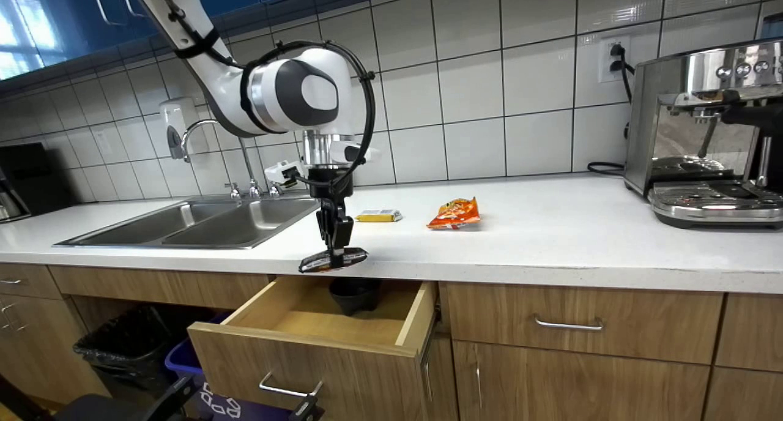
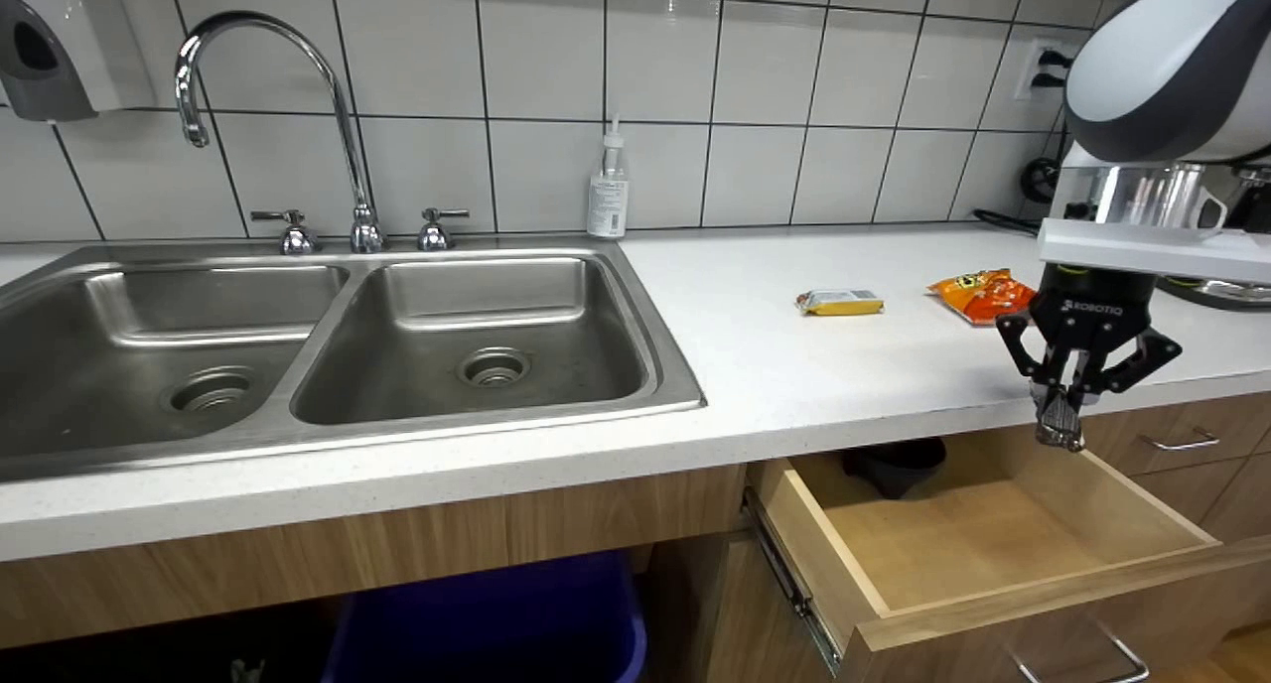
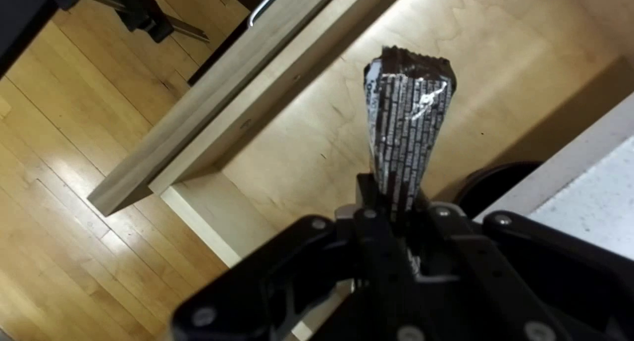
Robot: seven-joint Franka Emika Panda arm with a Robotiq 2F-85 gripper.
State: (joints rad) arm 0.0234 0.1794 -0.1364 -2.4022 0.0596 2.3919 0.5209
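In an exterior view, the black, two-fingered gripper point(image 1: 336, 262) was pointed downward and was clamped on a flat, glossy, dark brown packet point(image 1: 355, 257), the ends of which protruded from both sides of the grip. This packet was held above an open, light wooden drawer point(image 1: 336, 363). A black, tapered bowl point(image 1: 353, 298) was located at the rear of the drawer. A small, yellow-and-white, bar-shaped packet point(image 1: 377, 215) and a crumpled orange bag point(image 1: 456, 213) were placed apart on the white bench point(image 1: 544, 237).

In an exterior view, the dark brown packet was presented nearly edge-on in the grip. A double-bowl, stainless-steel sink point(image 2: 640, 316) was set into the bench. A clear bottle point(image 2: 608, 204) with a white nozzle was stood at its rear corner. A dark blue plastic bin point(image 2: 487, 609) was positioned beneath the bench.

In the wrist view, rows of fine pale print and a crimped end were exposed on the held packet. The drawer interior was seen beneath it, and a wood-plank floor point(image 3: 64, 207) was seen beyond.
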